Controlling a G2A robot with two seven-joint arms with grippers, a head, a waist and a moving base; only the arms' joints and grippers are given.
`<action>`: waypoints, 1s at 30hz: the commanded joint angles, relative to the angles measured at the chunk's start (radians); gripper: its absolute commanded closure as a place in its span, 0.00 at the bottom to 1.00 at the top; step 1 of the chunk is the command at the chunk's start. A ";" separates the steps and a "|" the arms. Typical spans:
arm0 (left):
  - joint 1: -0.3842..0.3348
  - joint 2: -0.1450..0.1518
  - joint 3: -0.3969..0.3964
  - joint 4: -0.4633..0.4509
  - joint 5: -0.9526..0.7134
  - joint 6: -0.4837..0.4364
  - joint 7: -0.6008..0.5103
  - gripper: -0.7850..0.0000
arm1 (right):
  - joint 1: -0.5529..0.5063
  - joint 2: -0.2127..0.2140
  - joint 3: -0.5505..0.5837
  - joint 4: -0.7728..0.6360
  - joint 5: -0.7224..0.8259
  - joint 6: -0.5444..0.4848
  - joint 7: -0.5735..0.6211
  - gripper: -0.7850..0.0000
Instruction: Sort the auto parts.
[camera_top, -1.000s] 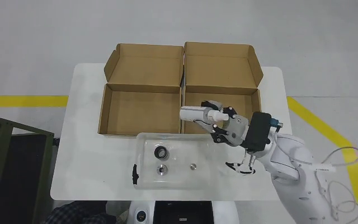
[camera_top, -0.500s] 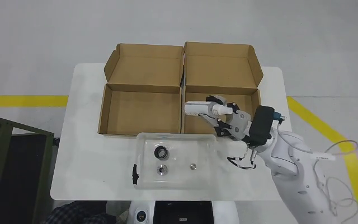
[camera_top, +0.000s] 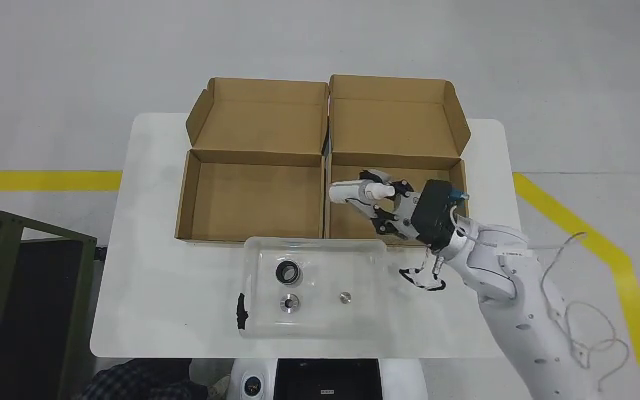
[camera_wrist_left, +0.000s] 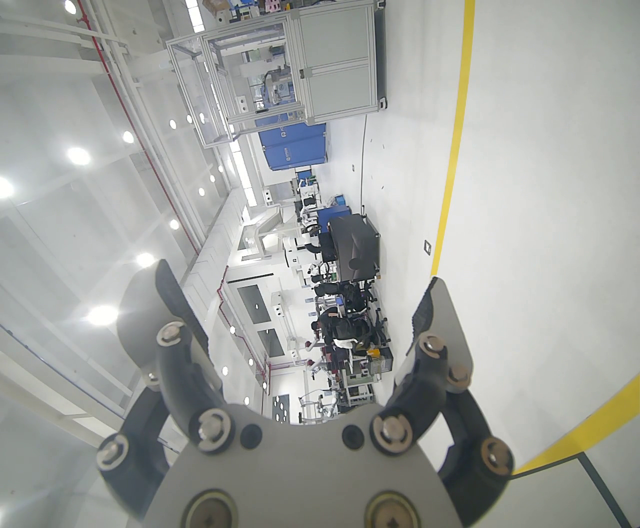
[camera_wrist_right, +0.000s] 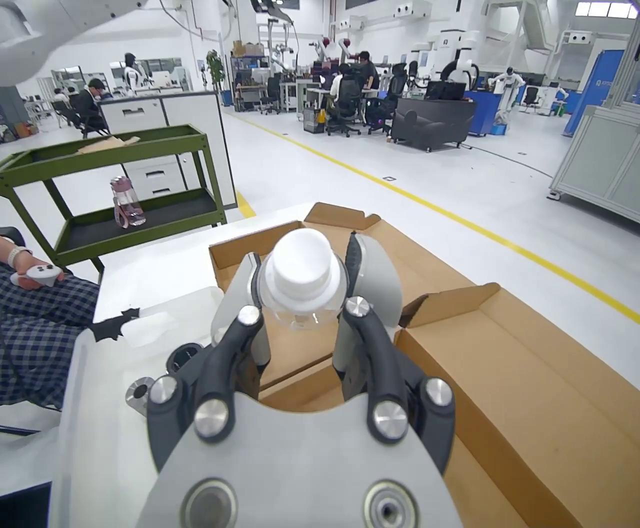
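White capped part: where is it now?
In the top view, the white capped part is held in the right gripper over the right-hand cardboard box, just beyond the clear tray.

A white rounded table carries an open brown cardboard box, a second open brown cardboard box touching it, and a clear plastic tray just beside both.

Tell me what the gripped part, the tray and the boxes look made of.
White-capped part: likely plastic; matte white cap, clear glossy body below.
Tray: probably clear plastic; the table shows through it.
Boxes: brown cardboard, matte, with creased flaps.
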 joint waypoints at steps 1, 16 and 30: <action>0.000 0.000 0.000 0.000 0.000 0.000 0.000 0.00 | 0.015 -0.001 -0.003 0.020 -0.013 0.007 0.006 1.00; 0.000 0.000 0.000 0.000 0.000 0.000 0.000 0.00 | 0.183 -0.012 -0.092 0.192 -0.194 0.033 0.098 1.00; 0.000 0.000 0.000 0.000 0.000 0.000 0.000 0.00 | 0.297 -0.039 -0.196 0.395 -0.171 0.048 0.159 1.00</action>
